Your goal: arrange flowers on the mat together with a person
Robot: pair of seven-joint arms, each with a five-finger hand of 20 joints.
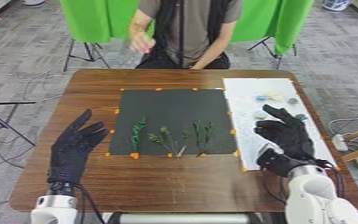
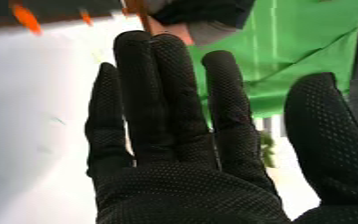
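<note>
On the black mat (image 1: 171,115) in the head view lie several green stems: a leafy one (image 1: 138,134) at its left, budded sprigs (image 1: 166,137) in the middle and thin leafy stems (image 1: 202,135) at the right. My right hand (image 1: 286,135) is over the white sheet, right of the mat, its fingers extended and holding nothing. In the right wrist view the same hand (image 2: 180,170) has straight, spread fingers. My left hand (image 1: 72,145) stands over the table left of the mat, open with nothing in it.
The white sheet (image 1: 246,95) bears several pale and bluish flowers (image 1: 269,97) near its far part, close to my right hand. A person sits across the table, one hand raised beyond its far edge. Orange tape pieces mark the mat's edges.
</note>
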